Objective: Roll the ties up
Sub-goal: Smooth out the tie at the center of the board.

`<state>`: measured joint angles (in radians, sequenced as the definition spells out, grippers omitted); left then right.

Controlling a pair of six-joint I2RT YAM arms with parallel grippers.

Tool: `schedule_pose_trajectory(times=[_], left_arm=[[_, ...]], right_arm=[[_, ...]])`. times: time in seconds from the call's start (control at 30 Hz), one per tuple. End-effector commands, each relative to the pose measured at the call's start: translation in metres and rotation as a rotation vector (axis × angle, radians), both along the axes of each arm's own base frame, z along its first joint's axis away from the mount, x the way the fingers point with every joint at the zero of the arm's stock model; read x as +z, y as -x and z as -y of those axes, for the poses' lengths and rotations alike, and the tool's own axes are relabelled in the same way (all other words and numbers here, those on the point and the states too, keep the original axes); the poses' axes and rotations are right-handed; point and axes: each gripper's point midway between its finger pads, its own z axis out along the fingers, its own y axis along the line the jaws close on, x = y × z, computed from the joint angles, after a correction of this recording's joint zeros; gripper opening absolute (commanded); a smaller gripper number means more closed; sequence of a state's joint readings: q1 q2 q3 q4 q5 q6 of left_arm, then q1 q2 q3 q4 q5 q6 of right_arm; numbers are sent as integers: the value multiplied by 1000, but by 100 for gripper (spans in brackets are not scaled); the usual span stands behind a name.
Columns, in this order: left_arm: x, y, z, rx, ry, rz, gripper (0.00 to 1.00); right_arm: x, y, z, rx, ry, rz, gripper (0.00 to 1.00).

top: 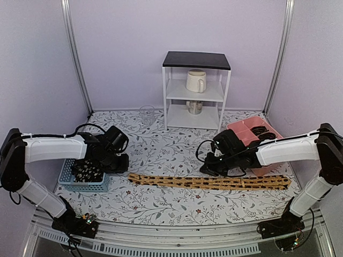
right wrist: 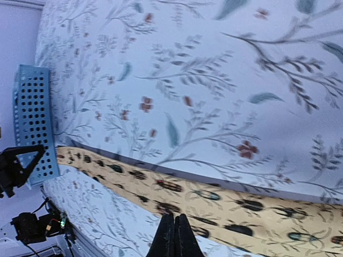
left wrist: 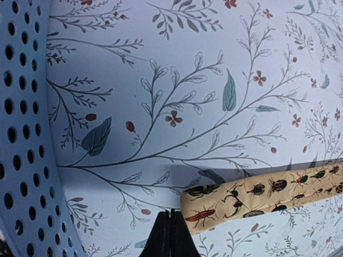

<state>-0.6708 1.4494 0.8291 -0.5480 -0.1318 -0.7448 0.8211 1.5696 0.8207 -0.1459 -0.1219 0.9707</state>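
A tan-orange tie printed with dark beetles lies flat and stretched out across the front of the table. Its narrow left end lies just right of my left gripper, which is shut and holds nothing. In the top view the left gripper hovers between the basket and that end. My right gripper is also shut and empty, and hangs over the tie's middle with its fingertips above the cloth's near edge. Dark ties with pale specks are bundled in the basket.
The blue mesh basket stands at the left, its wall close beside my left gripper. A pink divided tray sits at the back right. A white shelf unit with a mug and a clear glass stand at the back.
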Motion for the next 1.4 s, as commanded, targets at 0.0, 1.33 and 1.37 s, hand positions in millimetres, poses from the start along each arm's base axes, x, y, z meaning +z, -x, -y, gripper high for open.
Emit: schedule_pose_trajectory(times=[0.0, 1.33, 1.37], left_arm=[[-4, 2, -7, -11, -22, -17, 0], [-42, 16, 6, -55, 11, -110, 0], [-42, 17, 8, -60, 22, -110, 0]], right_arm=[[24, -10, -49, 102, -95, 66, 0], [-68, 18, -219, 423, -183, -105, 0], [-68, 19, -220, 426, -183, -105, 0]])
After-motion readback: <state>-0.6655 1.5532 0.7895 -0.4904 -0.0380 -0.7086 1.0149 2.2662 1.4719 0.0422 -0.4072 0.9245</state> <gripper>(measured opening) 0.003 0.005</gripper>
